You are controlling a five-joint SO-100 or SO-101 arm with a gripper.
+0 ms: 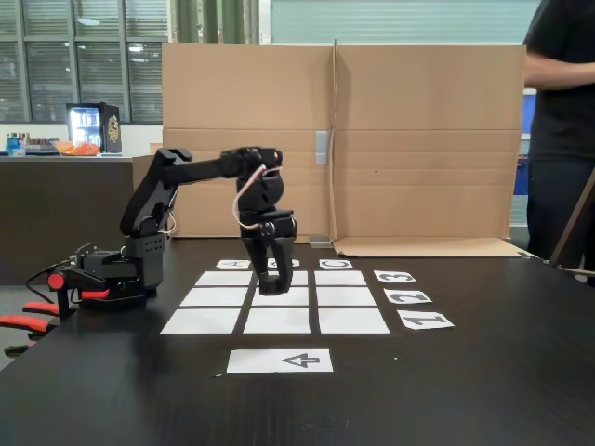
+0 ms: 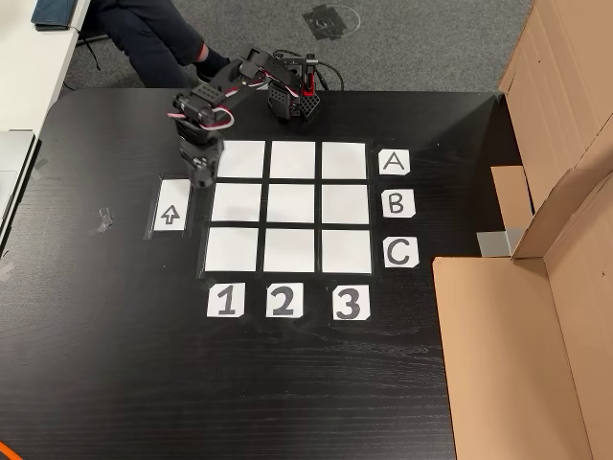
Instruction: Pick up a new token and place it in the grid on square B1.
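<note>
The grid (image 1: 346, 297) (image 2: 294, 202) of nine white rectangles lies on a black table, with A/B/C and 1/2/3 cards along two sides. Square B1 (image 1: 277, 321) (image 2: 237, 202) is bare white. My gripper (image 1: 269, 286) (image 2: 202, 178) hangs point-down above the table. In the other view it is over the gap between the arrow strip and the grid's row-1 edge, near A1 and B1. Its fingers look close together. The black token cannot be made out; any dark piece at the tips blends with the black fingers.
A white strip with a printed arrow (image 1: 279, 360) (image 2: 170, 206) lies bare beside row 1. The arm's base (image 1: 121, 269) (image 2: 287, 96) stands by the A side. Cardboard walls (image 1: 418, 139) (image 2: 536, 287) border the far side. A person (image 1: 562, 121) stands at the table's corner.
</note>
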